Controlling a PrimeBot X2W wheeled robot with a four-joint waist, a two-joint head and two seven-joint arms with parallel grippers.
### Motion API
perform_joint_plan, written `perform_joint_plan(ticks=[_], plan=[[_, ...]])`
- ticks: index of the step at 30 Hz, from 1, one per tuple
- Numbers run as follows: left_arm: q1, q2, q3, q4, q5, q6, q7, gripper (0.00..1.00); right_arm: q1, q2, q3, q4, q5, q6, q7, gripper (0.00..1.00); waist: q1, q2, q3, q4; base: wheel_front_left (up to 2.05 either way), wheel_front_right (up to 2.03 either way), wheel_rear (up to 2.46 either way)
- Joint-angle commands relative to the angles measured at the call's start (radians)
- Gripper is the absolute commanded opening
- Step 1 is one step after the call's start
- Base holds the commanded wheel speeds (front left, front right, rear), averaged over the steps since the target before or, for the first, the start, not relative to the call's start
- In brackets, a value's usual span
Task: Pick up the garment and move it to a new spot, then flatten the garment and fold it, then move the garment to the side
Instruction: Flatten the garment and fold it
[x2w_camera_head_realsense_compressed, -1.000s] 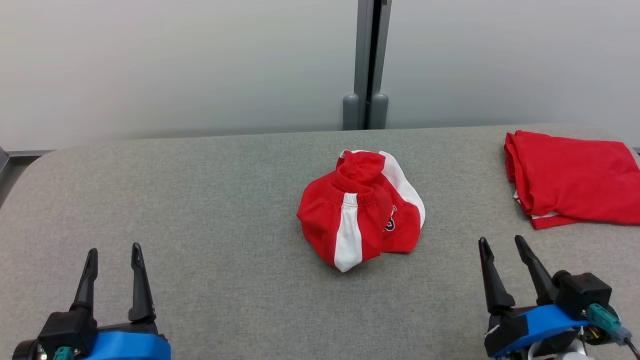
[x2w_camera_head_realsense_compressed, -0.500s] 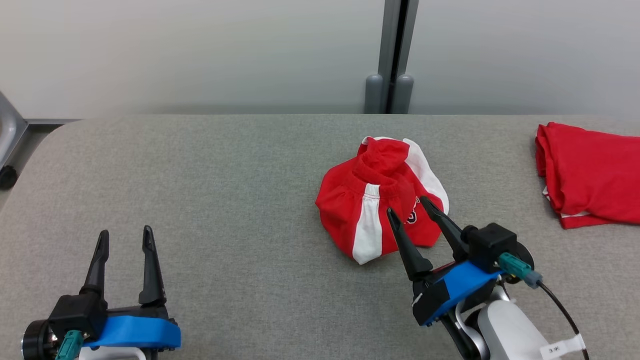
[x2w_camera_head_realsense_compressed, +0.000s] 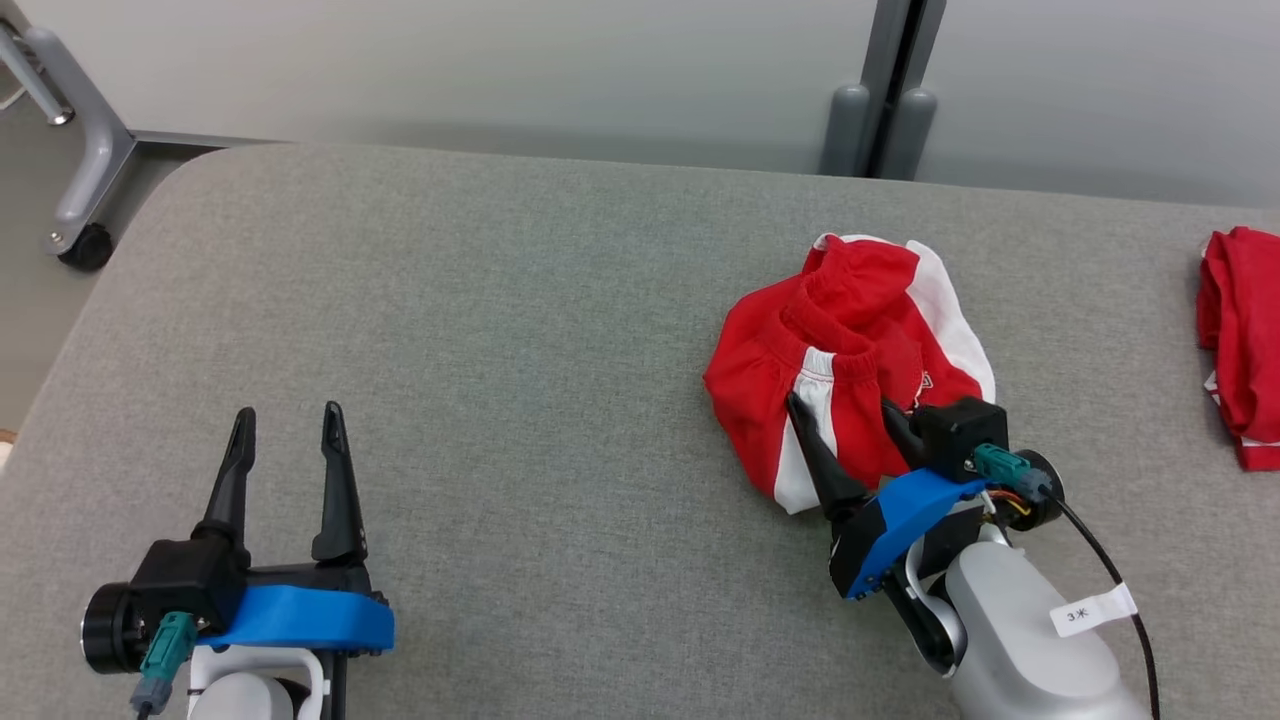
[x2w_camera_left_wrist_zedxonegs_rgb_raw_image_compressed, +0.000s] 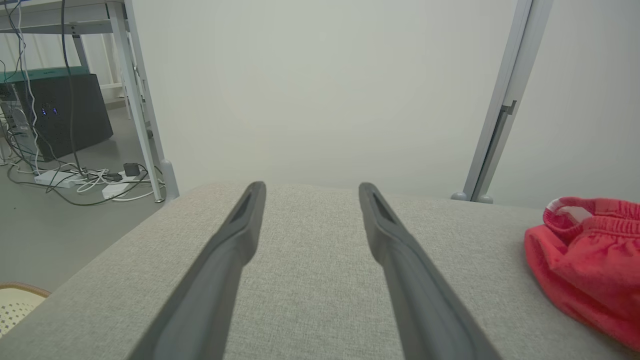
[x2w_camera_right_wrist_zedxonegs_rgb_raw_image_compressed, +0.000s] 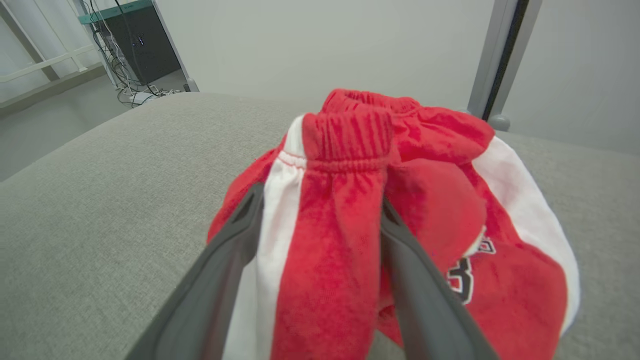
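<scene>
The shorts (x2w_camera_head_realsense_compressed: 850, 340) are bright red with broad white side stripes and a black-edged print. The bench (x2w_camera_head_realsense_compressed: 500, 330) is flecked grey. The folded garment (x2w_camera_head_realsense_compressed: 1240, 330) is red with a white edge. The left end effector (x2w_camera_head_realsense_compressed: 288, 410) and right end effector (x2w_camera_head_realsense_compressed: 840, 402) have black fingers and blue mounts.

The crumpled red-and-white fabric garment (x2w_camera_head_realsense_compressed: 850, 340) lies right of centre on the grey fabric-covered table (x2w_camera_head_realsense_compressed: 500, 300). The right tool (x2w_camera_head_realsense_compressed: 840, 402) straddles its near fold; the left tool (x2w_camera_head_realsense_compressed: 288, 410) sits apart, near left. A folded red cloth (x2w_camera_head_realsense_compressed: 1240, 340) lies far right.

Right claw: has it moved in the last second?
Yes. The right claw went forward and left across the table to the shorts; open, it now straddles a fold.
</scene>
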Motion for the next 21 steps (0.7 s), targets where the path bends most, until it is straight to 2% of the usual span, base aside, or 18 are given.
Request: perform_joint_plan(ticks=[1, 3, 9, 15, 18, 21], plan=[[-0.017, -0.001, 0.002, 0.004, 0.005, -0.004, -0.004, 1.00, -0.025, -0.003, 0.010, 0.014, 0.017, 0.001, -0.016, 0.52, -0.0002, 0.0000, 0.012, 0.012, 0.00, 0.00, 0.00], [-0.020, -0.006, 0.005, 0.006, 0.008, -0.006, -0.004, 1.00, -0.041, -0.003, 0.017, 0.026, 0.034, 0.001, -0.034, 0.00, -0.0002, 0.0000, 0.014, 0.012, 0.00, 0.00, 0.00], [-0.003, -0.014, 0.019, 0.010, 0.015, -0.008, -0.004, 1.00, -0.072, -0.005, -0.057, 0.038, -0.018, 0.000, -0.057, 0.00, -0.0002, 0.0000, -0.002, -0.015, 0.00, 0.00, 0.00], [-0.003, -0.021, 0.017, 0.014, 0.017, -0.016, -0.004, 1.00, -0.083, -0.062, -0.153, -0.056, -0.103, 0.001, -0.057, 0.00, -0.0002, 0.0000, -0.018, -0.036, 0.00, 0.00, 0.00], [-0.003, -0.025, 0.012, 0.017, 0.020, -0.020, -0.004, 1.00, -0.100, -0.087, -0.162, -0.096, -0.135, 0.000, -0.057, 0.00, -0.0002, 0.0000, -0.021, -0.037, 0.00, 0.00, 0.00], [-0.011, -0.029, 0.008, 0.026, 0.022, -0.026, -0.004, 1.00, -0.123, -0.092, -0.108, -0.111, -0.150, 0.001, -0.057, 0.00, -0.0002, 0.0000, -0.022, -0.024, 0.00, 0.00, 0.00]])
